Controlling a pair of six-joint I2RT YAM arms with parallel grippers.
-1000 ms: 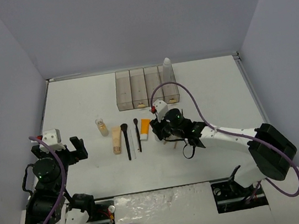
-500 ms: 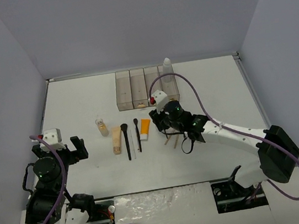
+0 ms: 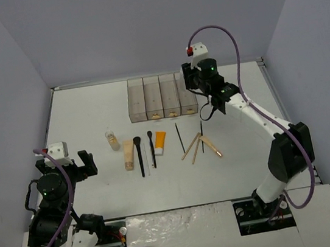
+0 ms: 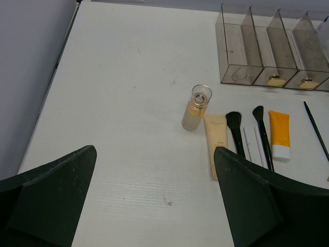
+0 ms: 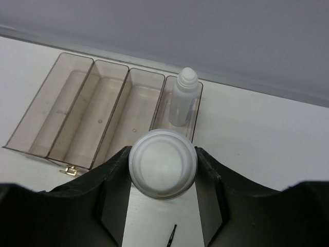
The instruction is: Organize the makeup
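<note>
My right gripper (image 5: 163,154) is shut on a white bottle (image 5: 162,170), seen end-on, and holds it above the near end of the rightmost compartment of the clear smoky box (image 5: 77,108). A second white bottle (image 5: 184,95) stands in that compartment. In the top view my right gripper (image 3: 195,84) is at the box's (image 3: 137,100) right end. On the table lie a small beige bottle (image 3: 112,139), a beige tube (image 3: 129,154), black brushes (image 3: 139,155), an orange tube (image 3: 160,141), black pencils (image 3: 180,137) and tan sticks (image 3: 191,146). My left gripper (image 4: 154,206) is open and empty.
Grey walls close the table on three sides. The other three compartments of the box (image 4: 257,51) hold nothing. The left arm (image 3: 54,188) stands at the near left, apart from the makeup row.
</note>
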